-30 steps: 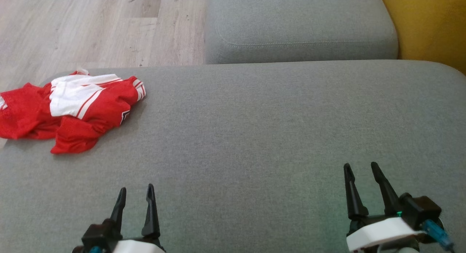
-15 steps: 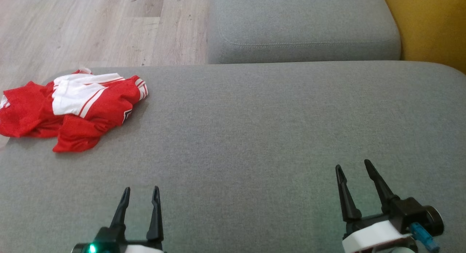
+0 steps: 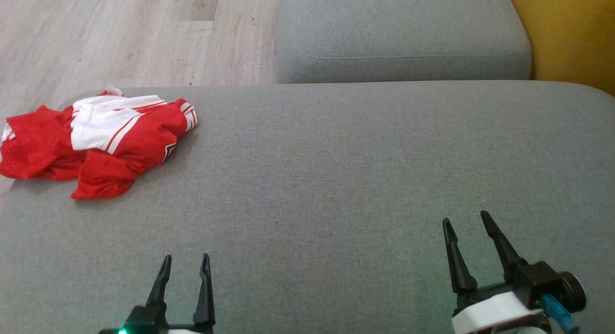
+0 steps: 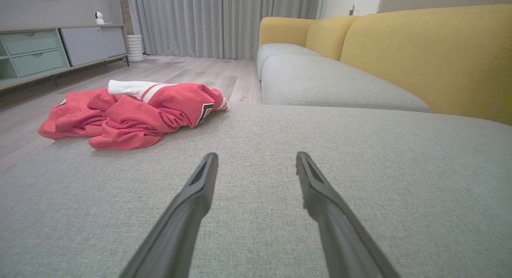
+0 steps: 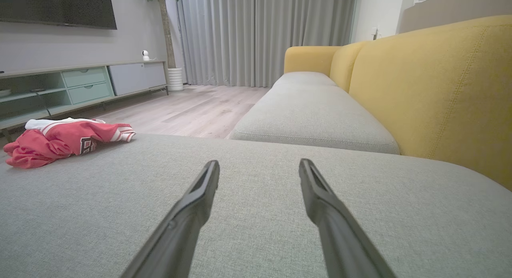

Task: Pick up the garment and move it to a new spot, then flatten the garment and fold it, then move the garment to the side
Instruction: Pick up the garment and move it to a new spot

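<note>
Left pincer (image 3: 186, 256) lower; garment (image 3: 120, 149) at edge

Lost the body of the left gripper (image 3: 186, 256) below the head view's bottom edge, and clipped the white housing of the right gripper (image 3: 466, 217) there as well. Hid the lower layers of the crumpled red-and-white garment (image 3: 120, 146) under its own folds, with the black-and-white mark (image 4: 205, 112) on it half tucked away and unreadable. Cropped the dark screen (image 5: 56, 8) at the right wrist view's top-left corner.

Matt woven grey cushion (image 3: 336, 170), red mesh-cloth garment (image 3: 96, 142), wood-grain floor (image 3: 120, 36)
</note>
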